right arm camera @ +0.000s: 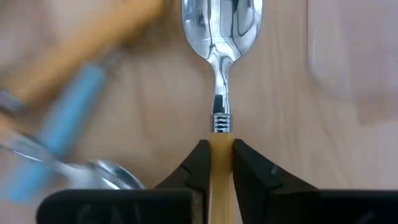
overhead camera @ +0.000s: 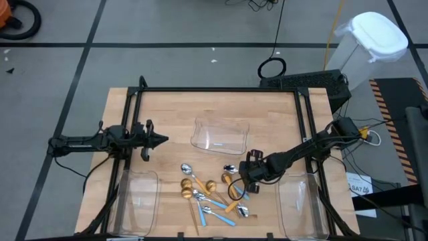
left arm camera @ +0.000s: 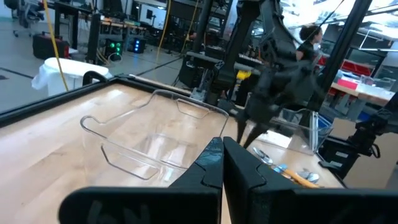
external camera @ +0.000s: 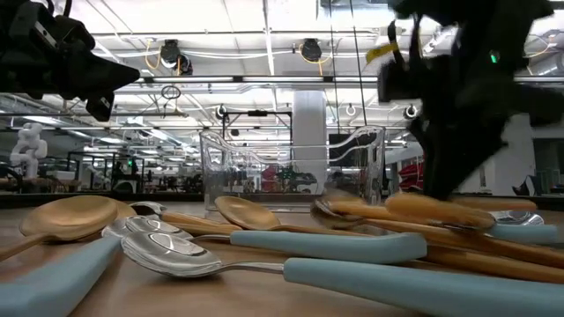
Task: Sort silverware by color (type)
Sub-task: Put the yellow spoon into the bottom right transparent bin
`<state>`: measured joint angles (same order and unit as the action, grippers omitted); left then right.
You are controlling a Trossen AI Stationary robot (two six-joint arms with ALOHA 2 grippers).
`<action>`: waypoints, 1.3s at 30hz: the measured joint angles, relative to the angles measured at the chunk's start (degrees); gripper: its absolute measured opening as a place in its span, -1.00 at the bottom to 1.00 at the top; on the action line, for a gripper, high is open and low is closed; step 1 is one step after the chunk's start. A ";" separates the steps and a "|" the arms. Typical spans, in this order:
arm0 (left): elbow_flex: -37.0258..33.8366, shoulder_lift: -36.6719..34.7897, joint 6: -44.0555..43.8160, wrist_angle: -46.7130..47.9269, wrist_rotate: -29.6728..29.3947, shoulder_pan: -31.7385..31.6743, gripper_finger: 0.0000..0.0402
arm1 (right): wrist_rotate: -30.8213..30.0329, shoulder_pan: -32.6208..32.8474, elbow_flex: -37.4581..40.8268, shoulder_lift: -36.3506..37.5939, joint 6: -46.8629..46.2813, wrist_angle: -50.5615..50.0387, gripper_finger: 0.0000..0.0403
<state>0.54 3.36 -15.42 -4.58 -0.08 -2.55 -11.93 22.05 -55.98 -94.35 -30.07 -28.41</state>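
Several small spoons lie in a loose pile [overhead camera: 207,194] on the wooden table's near middle: light-blue-handled [external camera: 352,245], orange-handled and gold [external camera: 75,216] ones. My right gripper [overhead camera: 249,173] is at the pile's right side, shut on an orange-handled spoon whose silver bowl [right arm camera: 221,25] points past the fingertips [right arm camera: 221,149]. My left gripper [overhead camera: 157,140] waits shut [left arm camera: 222,162] above the table's left part, touching nothing. My right gripper pinches the spoon's orange handle [right arm camera: 221,158] between its two fingers, just behind the ribbed silver collar [right arm camera: 221,121]. The fingers lie along the spoon, slanting down from the table's right. The bowl sticks out ahead of the fingertips. Whether the spoon is clear of the table, I cannot tell.
Three clear plastic trays stand on the table: one at the far middle [overhead camera: 221,134], one at the near left [overhead camera: 137,201], one at the near right [overhead camera: 304,204]. A black frame [overhead camera: 221,89] borders the table. A person [left arm camera: 309,37] shows in the room beyond.
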 joint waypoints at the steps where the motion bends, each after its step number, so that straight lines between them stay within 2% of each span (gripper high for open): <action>1: 0.00 0.00 -0.16 0.00 -0.01 0.00 -0.98 | 0.01 0.03 -0.78 0.48 0.37 -0.25 -0.82; 9: 0.00 0.00 -1.31 -0.76 0.00 0.00 -0.98 | -0.36 0.32 -6.12 4.64 5.72 -1.81 -0.82; 14: 0.04 0.00 -1.33 -2.40 0.04 0.00 -0.98 | -5.10 0.43 -9.28 5.72 12.13 -0.62 -0.82; 18: 0.04 0.00 -1.09 -4.04 0.18 0.03 -0.98 | -8.82 0.54 -9.54 5.68 18.36 8.18 -0.82; 22: 0.04 0.00 -0.78 -5.84 0.26 0.74 -0.98 | -9.61 0.56 -9.52 5.69 23.65 17.35 -0.82; 29: 0.04 0.02 2.88 -11.03 0.34 4.56 -0.98 | -16.62 0.57 -9.52 4.73 28.73 34.84 -0.82; 35: 0.04 0.01 5.91 -13.54 -0.48 9.18 -0.98 | -16.80 0.69 -9.51 -0.32 32.78 50.69 -0.82; 39: 0.04 1.75 7.78 -13.73 -4.35 12.57 -0.98 | -16.78 0.09 -9.51 -3.99 34.78 58.82 -0.82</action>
<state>0.58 5.10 -7.64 -18.31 -4.44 10.02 -28.71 22.15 -65.49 -98.34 4.71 30.41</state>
